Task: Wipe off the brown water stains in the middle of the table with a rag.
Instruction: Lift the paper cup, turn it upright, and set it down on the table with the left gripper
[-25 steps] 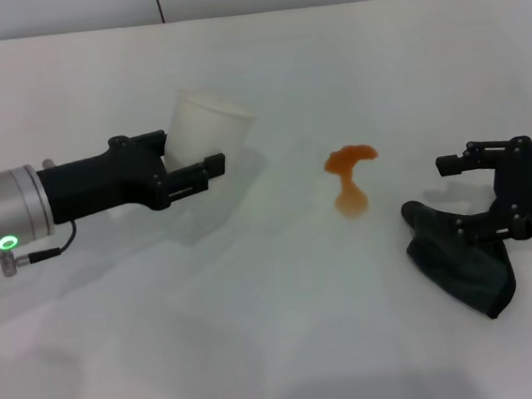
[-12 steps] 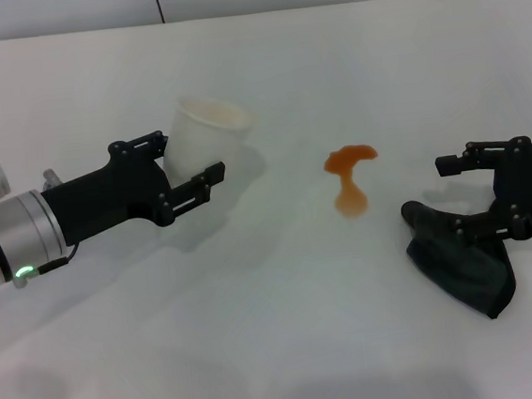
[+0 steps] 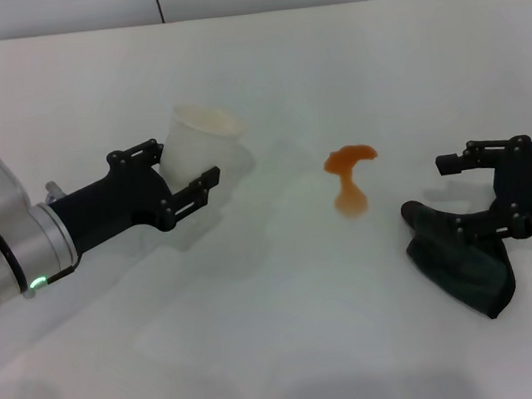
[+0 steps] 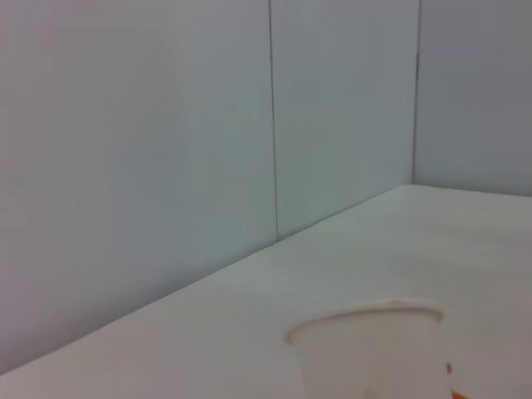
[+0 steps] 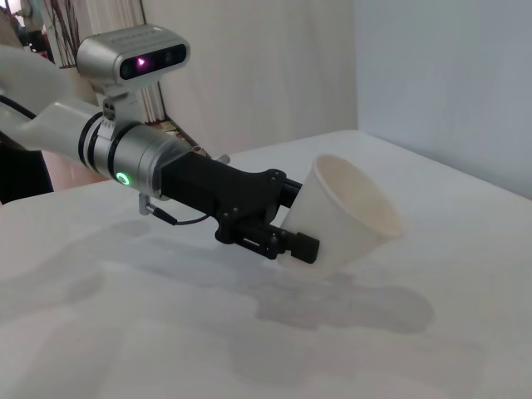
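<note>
The right hand [image 3: 481, 196] rests at the desk's [image 3: 289, 339] right side, fingers spread over the dark rag [image 3: 460, 261] without pinching it. The brown stain [image 3: 348, 178] lies to its left, mid-desk, its long axis running near to far. The left hand [image 3: 176, 169], farther off, clamps a tilted paper cup [image 3: 200, 144].

Bright, even light; soft shadows; left wrist view hazy.

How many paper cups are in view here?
1: a white paper cup, tilted, held in the left gripper left of the brown stain. No other cup shows.
</note>
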Controlling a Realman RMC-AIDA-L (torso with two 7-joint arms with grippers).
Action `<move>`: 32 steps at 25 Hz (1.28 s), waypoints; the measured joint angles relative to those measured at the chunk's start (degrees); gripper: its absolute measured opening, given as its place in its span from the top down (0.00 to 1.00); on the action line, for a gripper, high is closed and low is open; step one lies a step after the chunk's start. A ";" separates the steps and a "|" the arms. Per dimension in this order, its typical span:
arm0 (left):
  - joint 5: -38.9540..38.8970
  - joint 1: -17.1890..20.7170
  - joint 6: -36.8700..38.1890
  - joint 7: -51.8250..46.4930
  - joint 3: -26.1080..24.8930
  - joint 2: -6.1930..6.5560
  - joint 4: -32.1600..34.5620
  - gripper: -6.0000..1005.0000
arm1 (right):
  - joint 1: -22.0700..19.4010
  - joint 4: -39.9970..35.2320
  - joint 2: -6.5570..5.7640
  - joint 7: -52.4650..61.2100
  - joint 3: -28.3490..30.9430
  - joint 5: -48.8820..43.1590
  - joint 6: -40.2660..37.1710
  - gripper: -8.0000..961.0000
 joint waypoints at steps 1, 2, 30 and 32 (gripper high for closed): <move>-0.36 0.30 -0.21 1.08 0.00 0.00 0.34 0.41 | 0.00 0.00 0.00 -0.02 0.00 0.00 0.05 0.14; -0.71 0.57 -0.35 2.12 0.00 0.00 0.61 0.41 | 0.00 0.01 0.00 -0.04 0.00 0.00 0.10 0.14; -3.25 1.11 -11.27 13.52 0.00 -0.01 7.37 0.41 | 0.38 0.10 0.00 -0.09 0.00 -0.03 0.35 0.14; -3.26 0.85 -12.00 14.08 0.00 -0.01 7.85 0.41 | 0.43 0.11 0.00 -0.08 0.00 -0.03 0.36 0.14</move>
